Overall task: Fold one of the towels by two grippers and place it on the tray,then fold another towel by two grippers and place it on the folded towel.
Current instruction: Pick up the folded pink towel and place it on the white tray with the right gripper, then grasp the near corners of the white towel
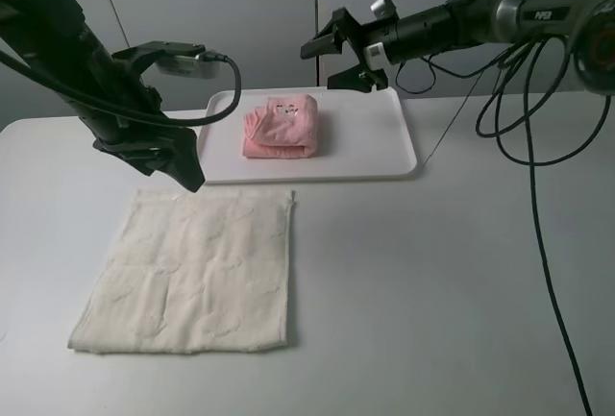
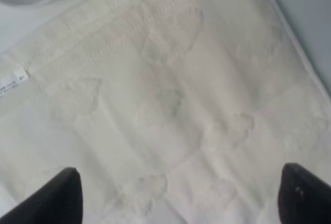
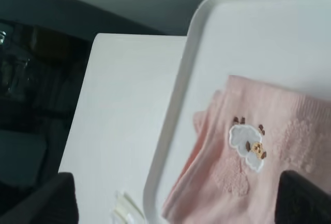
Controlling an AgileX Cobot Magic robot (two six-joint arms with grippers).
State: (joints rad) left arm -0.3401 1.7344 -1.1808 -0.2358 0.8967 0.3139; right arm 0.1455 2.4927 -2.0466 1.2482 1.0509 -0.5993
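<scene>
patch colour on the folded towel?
White embroidered patch with brown-tan details on pale pink terry towel; right wrist view.

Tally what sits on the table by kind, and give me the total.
Towels: 2, the pink towel folded on the tray and the cream towel spread flat on the table
Trays: 1, the white tray
Total: 3

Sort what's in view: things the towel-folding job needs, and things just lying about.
Job: pink towel, tray under it, cream towel spread flat, left gripper, right gripper.
Not part of it: table, black cables trailing from the right arm.
</scene>
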